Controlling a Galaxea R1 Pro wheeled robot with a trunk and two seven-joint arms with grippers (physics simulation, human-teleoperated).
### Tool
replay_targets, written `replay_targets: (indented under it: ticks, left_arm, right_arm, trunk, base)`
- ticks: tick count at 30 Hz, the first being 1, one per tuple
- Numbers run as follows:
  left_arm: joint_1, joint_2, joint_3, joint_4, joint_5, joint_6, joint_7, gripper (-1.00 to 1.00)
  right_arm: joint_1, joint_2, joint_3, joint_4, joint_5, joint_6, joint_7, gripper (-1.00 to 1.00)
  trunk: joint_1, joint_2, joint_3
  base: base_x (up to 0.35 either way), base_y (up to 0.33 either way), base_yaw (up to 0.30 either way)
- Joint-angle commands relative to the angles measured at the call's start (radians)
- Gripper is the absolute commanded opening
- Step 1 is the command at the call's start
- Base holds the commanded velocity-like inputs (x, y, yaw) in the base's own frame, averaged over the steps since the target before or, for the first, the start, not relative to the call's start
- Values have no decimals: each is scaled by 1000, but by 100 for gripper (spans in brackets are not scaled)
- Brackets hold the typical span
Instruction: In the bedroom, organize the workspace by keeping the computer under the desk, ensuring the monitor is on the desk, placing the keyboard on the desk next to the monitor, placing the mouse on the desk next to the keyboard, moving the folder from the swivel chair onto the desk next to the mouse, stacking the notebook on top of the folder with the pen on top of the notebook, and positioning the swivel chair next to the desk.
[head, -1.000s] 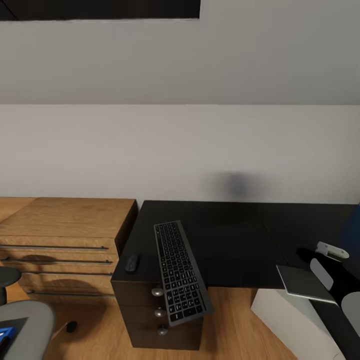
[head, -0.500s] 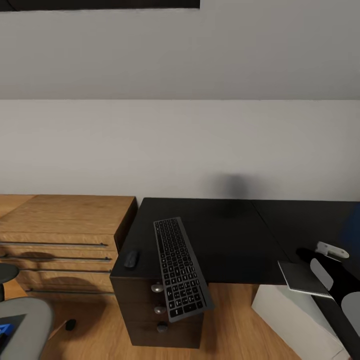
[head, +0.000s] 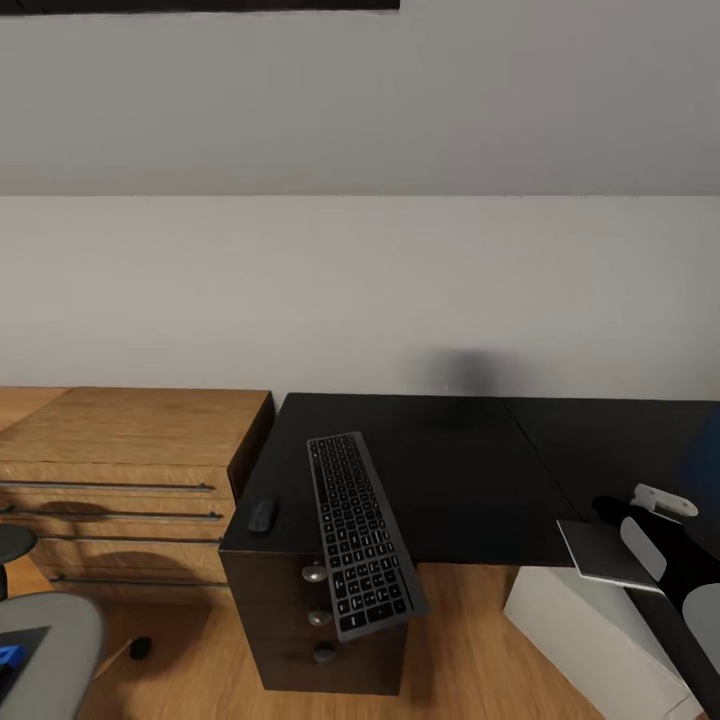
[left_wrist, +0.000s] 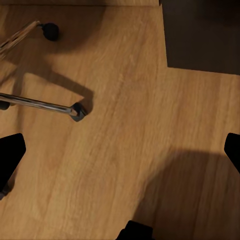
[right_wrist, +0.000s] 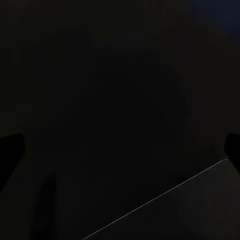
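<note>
**Q:** Bedroom floor (left_wrist: 140, 125) of pale wood below the left gripper (left_wrist: 120, 150)?

**R:** Yes, with a chrome leg and caster of the swivel chair (head: 50, 640) just beside it. Spread wide, holding nothing.

**Q:** And the right gripper (right_wrist: 120, 150)?

**R:** Also wide apart, fingertips at both edges of the wrist view, closed on nothing. Hovering over dark surface crossed by one pale edge line, probably the notebook (head: 605, 553) directly beneath. Seen from the head, lying at the front edge of the desk (head: 450, 470), partly overhanging, above the white computer (head: 590, 640).

**Q:** Handling?

**R:** Judging by looks: thin, light, fairly stiff, likely to slide on glossy black. Best pinched at the overhanging edge, across the thickness. Hard to take flat from above.

**Q:** Destination?

**R:** Not ready. Folder (head: 8, 660) well away on the left gripper's side, a blue corner on the chair seat.

**Q:** Anything else between the hands?

**R:** Keyboard (head: 360, 535) askew, near end hanging off the desk front over the drawers; long and rigid, prone to tipping. Mouse (head: 263, 516) just beyond it, towards the wooden drawer chest (head: 120, 440).
</note>
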Motion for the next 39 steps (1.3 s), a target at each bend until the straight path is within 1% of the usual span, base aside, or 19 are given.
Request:
replay_targets:
  ticks: [1,3,12,17,30,34,39]
  left_arm:
    - [-1,0,-9,0,11,-6,5,100]
    - [-1,0,-9,0,11,-6,5,100]
    - [-1,1,-9,0,11,-5,5,100]
    - [-1,1,-9,0,11,-5,5,100]
    - [-1,1,-9,0,11,-6,5,100]
    - [-1,1,-9,0,9,-6,5,100]
    - [-1,2,-9,0,9,-6,5,100]
  right_arm:
    - [0,-1,7,-2,-6,6,-8,100]
    - [0,-2,7,-2,-6,6,-9,100]
    - [0,-1,7,-2,-6,7,-8,100]
    - [0,-1,7,-2,-6,6,-8,100]
    - [0,-1,7,-2,-6,6,-7,100]
    - [0,-1,7,-2,-6,6,-7,100]
    - [0,-1,7,-2,-6,6,-7,100]
  trunk:
    - [4,-8,-4]
    - [12,-22,-11]
    - [12,-22,-11]
    - [31,-57,-26]
    - [31,-57,-26]
    - [46,-85,-39]
    - [46,-85,-39]
  base:
    - [0,0,0]
    - [0,0,0]
    - [0,0,0]
    - [0,0,0]
    - [0,0,0]
    - [0,0,0]
    - [0,0,0]
